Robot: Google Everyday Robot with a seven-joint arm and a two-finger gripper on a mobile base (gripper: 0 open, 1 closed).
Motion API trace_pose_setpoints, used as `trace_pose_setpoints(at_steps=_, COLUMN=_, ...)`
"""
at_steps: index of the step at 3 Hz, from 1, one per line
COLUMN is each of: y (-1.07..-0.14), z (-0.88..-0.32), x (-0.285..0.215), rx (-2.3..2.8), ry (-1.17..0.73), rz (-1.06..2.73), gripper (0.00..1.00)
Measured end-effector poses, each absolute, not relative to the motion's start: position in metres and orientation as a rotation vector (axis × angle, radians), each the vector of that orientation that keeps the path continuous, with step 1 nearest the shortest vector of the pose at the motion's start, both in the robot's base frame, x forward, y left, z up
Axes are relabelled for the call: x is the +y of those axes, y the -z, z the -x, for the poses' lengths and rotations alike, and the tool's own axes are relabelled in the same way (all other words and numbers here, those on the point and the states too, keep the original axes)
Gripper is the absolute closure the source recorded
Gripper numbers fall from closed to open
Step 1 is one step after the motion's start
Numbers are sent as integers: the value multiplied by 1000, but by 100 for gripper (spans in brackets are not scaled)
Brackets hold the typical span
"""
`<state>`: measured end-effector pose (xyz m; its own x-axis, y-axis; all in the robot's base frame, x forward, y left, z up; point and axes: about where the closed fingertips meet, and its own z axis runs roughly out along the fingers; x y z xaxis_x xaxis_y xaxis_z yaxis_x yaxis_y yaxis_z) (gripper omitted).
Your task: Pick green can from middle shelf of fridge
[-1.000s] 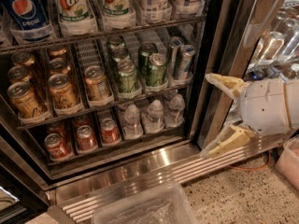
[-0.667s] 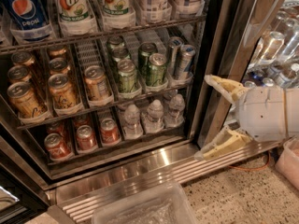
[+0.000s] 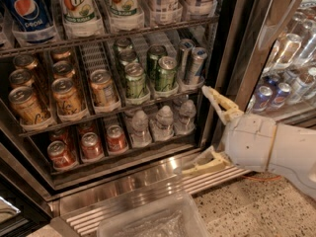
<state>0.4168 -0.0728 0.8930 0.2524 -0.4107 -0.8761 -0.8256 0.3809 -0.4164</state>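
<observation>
Gripper [image 3: 195,130], spread wide and empty, hangs at centre right, apart from the green can [image 3: 134,82] standing upright mid-frame at the front of the middle shelf [image 3: 79,120], gold cans [image 3: 101,88] left, silver cans [image 3: 190,63] further right, inside the fridge [image 3: 148,179].

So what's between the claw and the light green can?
Camera view: from the green can, a darker can and slim silver cans, then the open gripper outside the fridge.

Shop: stocked drinks fridge [image 3: 140,180], jaws beside.
</observation>
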Motion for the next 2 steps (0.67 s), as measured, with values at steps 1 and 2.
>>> trace_pose_setpoints(at_steps=1, y=-884, z=-426, x=-56, rx=1361, ry=-406, rz=1170, gripper=0)
trace_pose_setpoints(at_steps=2, y=-874, z=-438, x=-42, rx=1368, ry=-417, rz=1103, gripper=0)
